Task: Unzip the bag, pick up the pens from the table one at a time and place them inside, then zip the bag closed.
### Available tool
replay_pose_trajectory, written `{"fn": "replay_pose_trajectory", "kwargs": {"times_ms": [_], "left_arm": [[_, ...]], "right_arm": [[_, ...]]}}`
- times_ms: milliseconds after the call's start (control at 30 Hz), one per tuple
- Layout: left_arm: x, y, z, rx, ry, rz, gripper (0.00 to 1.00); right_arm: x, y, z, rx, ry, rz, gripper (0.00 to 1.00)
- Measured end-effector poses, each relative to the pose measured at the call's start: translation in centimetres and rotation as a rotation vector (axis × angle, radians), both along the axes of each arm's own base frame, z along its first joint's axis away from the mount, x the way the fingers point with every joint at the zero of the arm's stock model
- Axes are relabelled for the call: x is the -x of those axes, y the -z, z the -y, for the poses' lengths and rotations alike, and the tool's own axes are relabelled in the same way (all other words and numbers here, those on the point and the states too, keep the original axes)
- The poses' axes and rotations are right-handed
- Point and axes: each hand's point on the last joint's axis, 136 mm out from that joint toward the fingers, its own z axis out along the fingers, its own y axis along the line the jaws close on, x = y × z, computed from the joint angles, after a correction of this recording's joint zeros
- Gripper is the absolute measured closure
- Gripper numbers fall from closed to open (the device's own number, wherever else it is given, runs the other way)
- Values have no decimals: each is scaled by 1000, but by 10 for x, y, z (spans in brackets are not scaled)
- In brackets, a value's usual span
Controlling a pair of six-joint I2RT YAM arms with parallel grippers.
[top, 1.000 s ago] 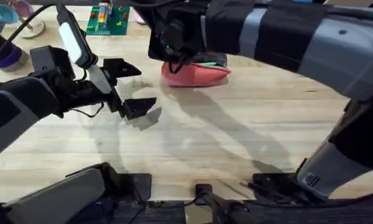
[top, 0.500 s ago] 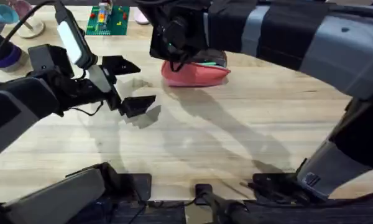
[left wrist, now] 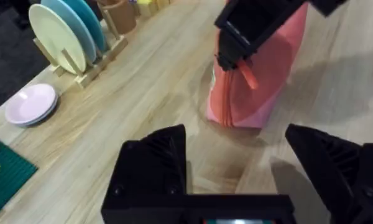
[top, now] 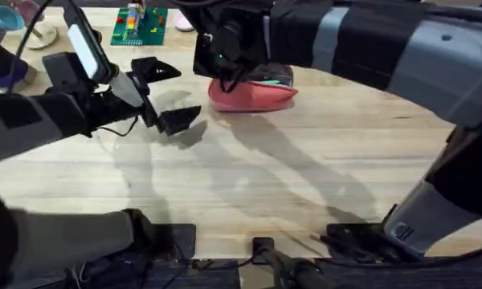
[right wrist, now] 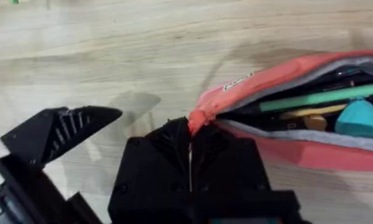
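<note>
- The large light wooden plank table (top: 249,172) shows no loose pens on its bare planks, so the picking-up stage looks finished.
- The oblong salmon-pink fabric pencil pouch (top: 253,95) lies on the far middle of the table, its zipper mouth gaping; the right wrist view shows a slim light green pen (right wrist: 317,99) and other items already inside.
- Judged from that, unzipping and loading are done, and what is left is pulling the zipper along the pouch's length to close it.
- The right gripper (right wrist: 190,140) sits at the pouch's near end, its black fingers pressed together on the small salmon zipper pull tab (right wrist: 198,118).
- The left gripper (top: 167,94) hangs beside the pouch, jaws spread wide and holding nothing, apart from the fabric; it seems placed to steady the pouch.
</note>
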Motion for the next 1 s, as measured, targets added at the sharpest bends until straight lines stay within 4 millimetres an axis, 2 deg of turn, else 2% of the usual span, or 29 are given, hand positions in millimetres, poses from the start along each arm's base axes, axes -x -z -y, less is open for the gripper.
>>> {"fn": "replay_pose_trajectory", "kwargs": {"times_ms": [267, 433, 700, 1000], "left_arm": [[-19, 1, 4, 153, 49, 27, 7], [-19, 9, 24, 225, 108, -57, 7], [-31, 10, 57, 239, 185, -126, 8], [-39, 17, 65, 201, 157, -154, 8]], "right_arm": [[0, 0, 0, 1, -3, 1, 971], [0, 0, 0, 1, -3, 1, 971], [0, 0, 0, 1, -3, 1, 971], [0, 0, 0, 1, -3, 1, 971]]}}
